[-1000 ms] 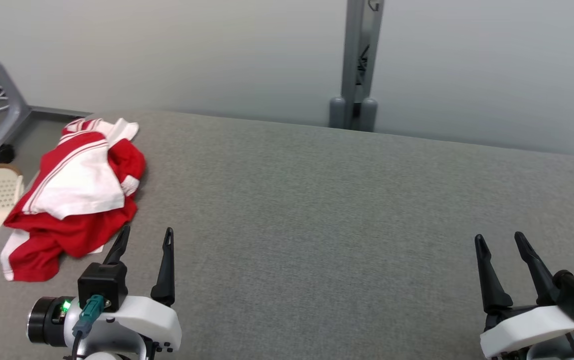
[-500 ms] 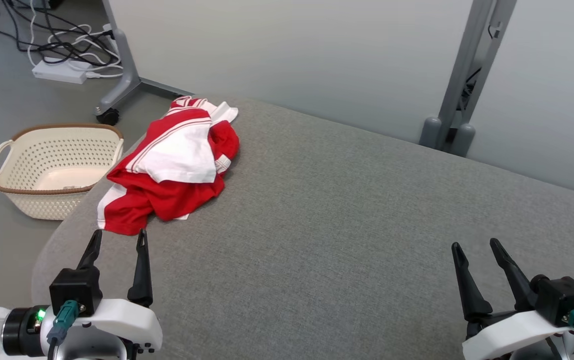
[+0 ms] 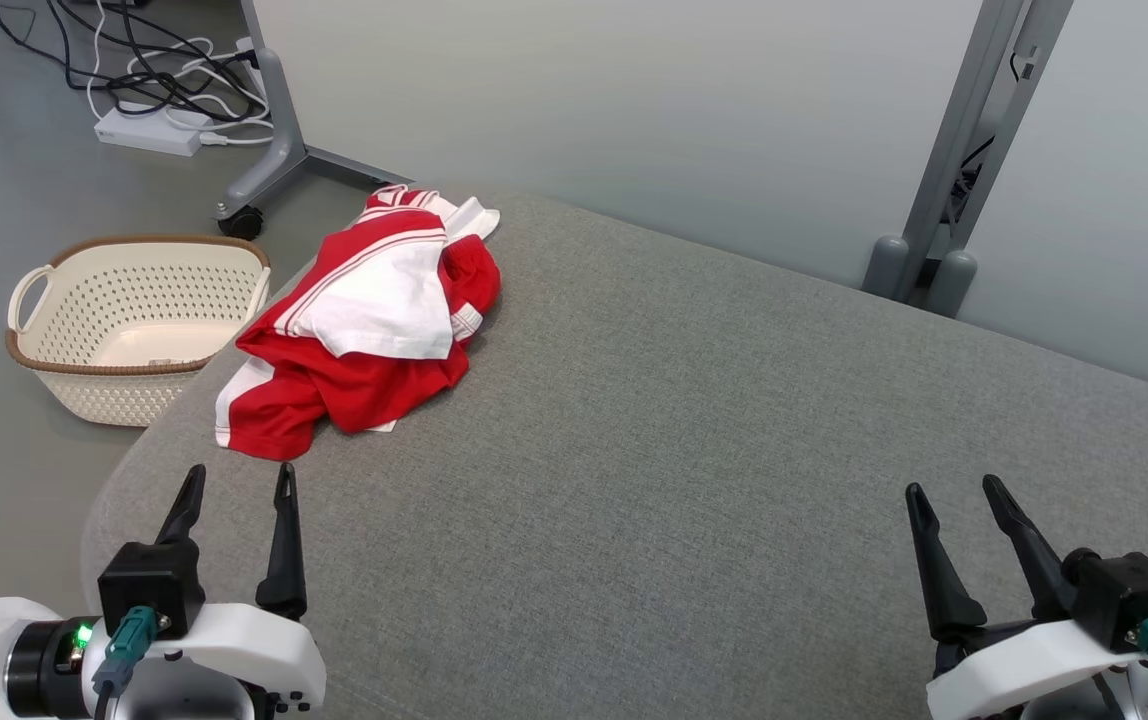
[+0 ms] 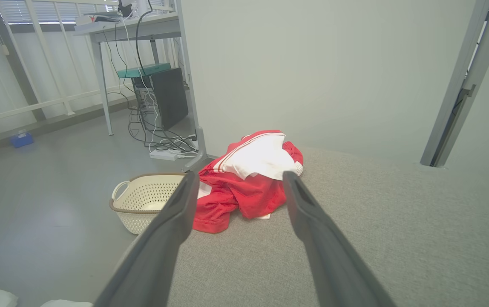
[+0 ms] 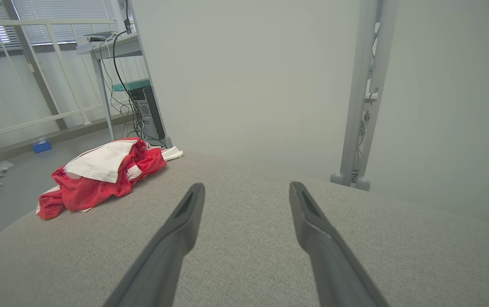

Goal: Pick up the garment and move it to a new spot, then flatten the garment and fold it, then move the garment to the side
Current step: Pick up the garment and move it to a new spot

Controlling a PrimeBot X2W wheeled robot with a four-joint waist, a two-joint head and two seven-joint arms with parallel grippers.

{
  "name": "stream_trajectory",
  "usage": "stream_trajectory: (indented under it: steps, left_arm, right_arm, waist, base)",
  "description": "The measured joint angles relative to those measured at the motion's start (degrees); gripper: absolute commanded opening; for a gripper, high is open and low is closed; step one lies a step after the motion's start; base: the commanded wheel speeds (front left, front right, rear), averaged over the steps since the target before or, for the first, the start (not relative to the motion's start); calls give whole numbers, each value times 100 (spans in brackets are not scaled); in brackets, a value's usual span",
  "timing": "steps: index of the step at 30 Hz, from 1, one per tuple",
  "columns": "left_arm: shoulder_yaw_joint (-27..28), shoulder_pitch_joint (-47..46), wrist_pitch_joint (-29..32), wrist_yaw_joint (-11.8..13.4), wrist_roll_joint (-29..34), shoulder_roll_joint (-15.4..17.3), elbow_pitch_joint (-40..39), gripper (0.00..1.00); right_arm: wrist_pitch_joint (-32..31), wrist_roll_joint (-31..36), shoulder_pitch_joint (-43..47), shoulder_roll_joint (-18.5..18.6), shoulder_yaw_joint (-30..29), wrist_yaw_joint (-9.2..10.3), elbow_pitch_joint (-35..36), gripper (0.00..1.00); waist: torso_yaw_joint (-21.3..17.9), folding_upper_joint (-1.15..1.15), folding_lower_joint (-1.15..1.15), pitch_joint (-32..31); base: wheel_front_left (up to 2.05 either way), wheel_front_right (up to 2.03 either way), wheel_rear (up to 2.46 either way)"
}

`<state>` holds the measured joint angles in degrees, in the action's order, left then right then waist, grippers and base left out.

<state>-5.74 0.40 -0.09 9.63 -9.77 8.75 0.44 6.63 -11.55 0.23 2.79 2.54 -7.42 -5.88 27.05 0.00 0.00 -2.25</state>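
Grey fabric-covered table [image 3: 694,470] takes up most of the head view, its rounded near left corner close to the robot's left arm. On the table's far left edge lies the crumpled red-and-white striped cloth garment [image 3: 374,340]. It is heaped up with a white panel folded over the top, and one red end trails toward the near left corner. A cream perforated plastic basket with a brown rim [image 3: 104,400] stands on the floor just beside that left edge, apart from the cloth. It looks to hold nothing, though its near inner wall is hidden, so I would not swear to it. Over the near left corner hovers the left gripper [image 3: 240,472], its two dark fingers spread wide and bare, pointed at the heap and near its red end. Over the near right edge hangs the right gripper [image 3: 953,487], likewise spread and bare, well apart from the garment.

The step in hand looks to be the first pick-up. To do it well, the left arm should come down on a raised fold rather than the flat trailing end. It should bite enough layers that nothing slides out, then lift clear before carrying the cloth toward the table's middle.
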Motion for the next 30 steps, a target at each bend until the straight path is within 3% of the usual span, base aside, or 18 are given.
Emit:
stream_trajectory:
  steps: [13, 21, 30]
  left_arm:
    - [-58, -15, 13, 34, -59, 13, -2, 100]
    - [7, -953, 675, -283, -381, 276, -96, 100]
    - [104, -2391, 1319, -582, -672, 535, 1243, 100]
  right_arm:
    - [-3, 10, -2, -1, -33, 0, 27, 100]
    - [-59, 71, -109, -4, 25, 0, 141, 100]
    - [-174, 194, -527, 23, 208, -1, 294, 100]
  waist:
    - [19, 0, 0, 20]
    - [-131, 0, 0, 188]
    - [-744, 0, 0, 781]
  base:
    - [0, 0, 0]
    - [0, 0, 0]
    - [0, 0, 0]
